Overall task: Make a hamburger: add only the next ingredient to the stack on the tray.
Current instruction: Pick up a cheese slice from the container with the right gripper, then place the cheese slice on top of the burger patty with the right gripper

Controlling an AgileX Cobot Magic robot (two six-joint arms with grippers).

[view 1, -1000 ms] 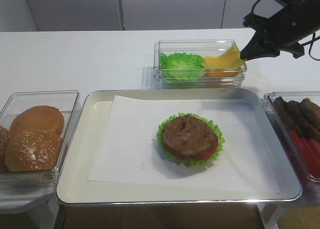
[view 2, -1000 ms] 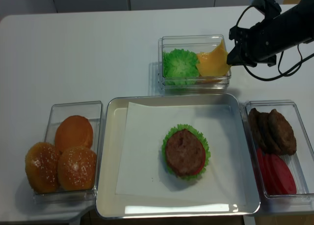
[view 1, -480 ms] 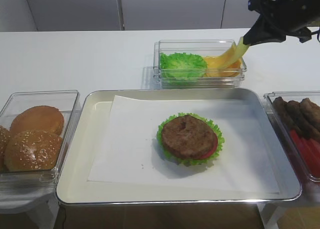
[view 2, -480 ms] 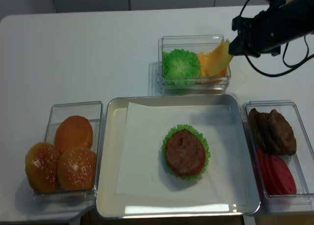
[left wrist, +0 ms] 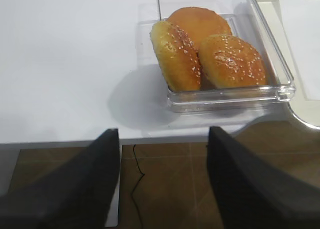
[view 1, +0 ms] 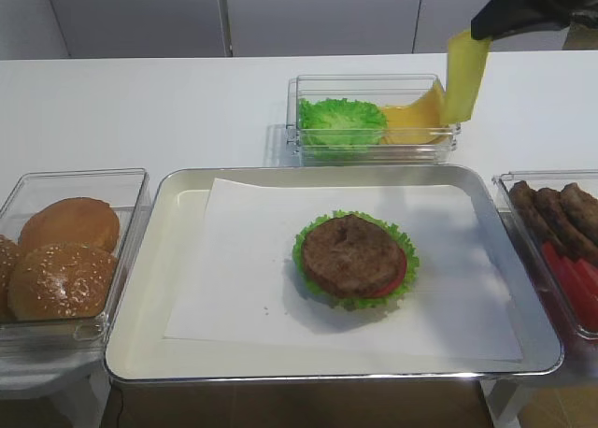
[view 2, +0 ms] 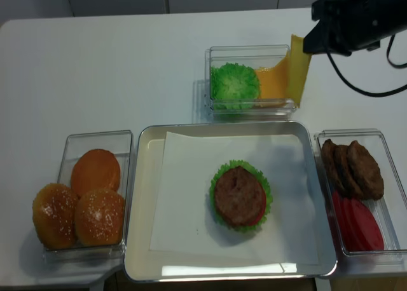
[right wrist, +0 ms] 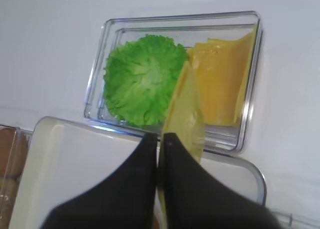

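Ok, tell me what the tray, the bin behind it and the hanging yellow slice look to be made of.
Tray: likely polished metal, with a bright reflective rim, lined with matte white paper.
Bin: clear hard plastic; the lettuce shows through its glossy walls.
Cheese slice: thin, smooth and floppy, drooping straight down from the shut right tool; real or imitation, the look can't say.

The white table (view 2: 127,56) carries a metal tray (view 2: 141,202) at centre front, a bun bin (view 2: 95,138) at left, a lettuce-and-cheese bin (view 2: 251,51) behind the tray, and a patty bin (view 2: 381,138) at right.
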